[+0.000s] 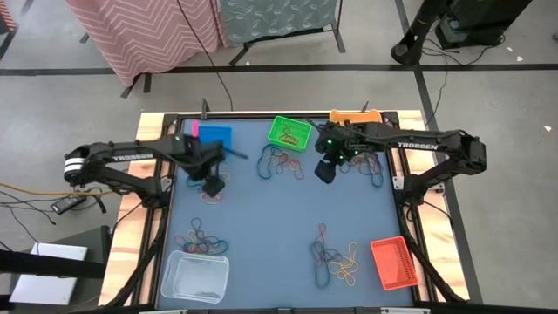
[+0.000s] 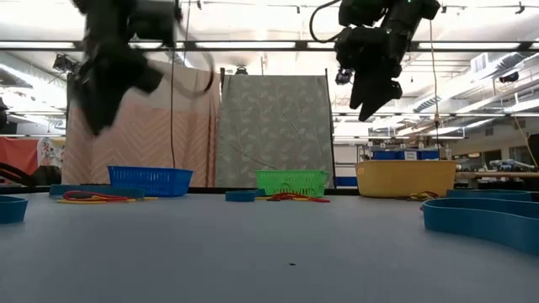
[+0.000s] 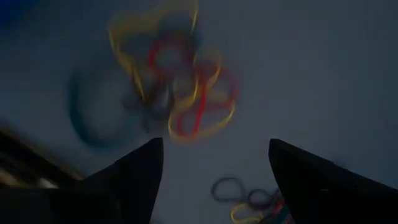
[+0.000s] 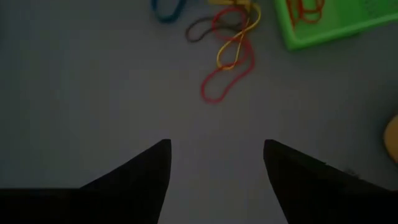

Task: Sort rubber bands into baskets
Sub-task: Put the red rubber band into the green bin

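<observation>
My left gripper (image 1: 212,185) is open and hangs above a small pile of yellow, red and blue rubber bands (image 3: 180,93) lying on the blue mat in front of the blue basket (image 1: 214,135). It touches nothing. My right gripper (image 1: 325,170) is open and empty, raised above the mat near the green basket (image 1: 290,133). Its wrist view shows red, yellow and dark bands (image 4: 230,43) lying beside that basket (image 4: 323,18). In the low view both grippers are well above the table, the left (image 2: 97,105) and the right (image 2: 370,97).
The yellow-orange basket (image 1: 353,116) stands at the far right, the red-orange basket (image 1: 391,262) at the near right and the clear basket (image 1: 195,276) at the near left. More band piles lie at the middle far side (image 1: 279,161), near left (image 1: 200,240), near right (image 1: 336,257) and far right (image 1: 370,166).
</observation>
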Robot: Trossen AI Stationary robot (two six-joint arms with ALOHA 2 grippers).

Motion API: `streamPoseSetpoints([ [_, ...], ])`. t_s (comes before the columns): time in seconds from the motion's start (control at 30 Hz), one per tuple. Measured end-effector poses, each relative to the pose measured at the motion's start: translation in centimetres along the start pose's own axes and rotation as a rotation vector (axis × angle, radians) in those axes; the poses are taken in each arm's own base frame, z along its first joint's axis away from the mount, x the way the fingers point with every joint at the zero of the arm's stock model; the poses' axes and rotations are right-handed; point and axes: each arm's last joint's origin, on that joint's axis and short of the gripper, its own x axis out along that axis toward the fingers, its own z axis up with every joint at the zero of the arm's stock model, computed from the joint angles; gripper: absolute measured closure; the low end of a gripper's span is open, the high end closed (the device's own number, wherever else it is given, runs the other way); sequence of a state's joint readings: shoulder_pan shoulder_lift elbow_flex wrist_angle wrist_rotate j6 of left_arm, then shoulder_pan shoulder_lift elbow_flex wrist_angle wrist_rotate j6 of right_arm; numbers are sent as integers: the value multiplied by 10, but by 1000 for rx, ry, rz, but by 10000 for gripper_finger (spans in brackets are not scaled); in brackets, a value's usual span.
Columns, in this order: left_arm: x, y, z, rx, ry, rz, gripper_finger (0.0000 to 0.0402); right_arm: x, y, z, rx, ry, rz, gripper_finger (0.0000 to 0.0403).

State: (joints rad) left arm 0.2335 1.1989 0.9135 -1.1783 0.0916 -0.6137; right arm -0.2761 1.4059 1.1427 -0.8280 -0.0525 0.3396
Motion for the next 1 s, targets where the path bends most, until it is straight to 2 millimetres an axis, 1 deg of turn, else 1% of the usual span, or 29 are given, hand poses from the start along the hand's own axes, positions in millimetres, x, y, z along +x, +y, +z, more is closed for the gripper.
streamPoseSetpoints([
  [0.07,21,1,-8,-39,52,-2,108,0,-1,4,5,-31,6,137],
  [0.13,39,2,-11,-70,71,-27,108,0,-3,7,14,-60,10,137],
  [0.17,47,3,-12,-86,75,-26,108,-1,-4,9,18,-72,12,137],
  [0.23,55,4,-12,-118,78,-21,108,-1,-6,12,24,-96,16,137],
  [0.47,62,1,-5,-87,32,-9,108,-1,-10,14,44,-113,13,139],
  [0.6,68,2,-5,-76,73,20,114,-1,-10,14,45,-113,13,139],
  [1.0,88,-1,2,-72,127,72,195,-1,-10,15,46,-125,-8,141],
])
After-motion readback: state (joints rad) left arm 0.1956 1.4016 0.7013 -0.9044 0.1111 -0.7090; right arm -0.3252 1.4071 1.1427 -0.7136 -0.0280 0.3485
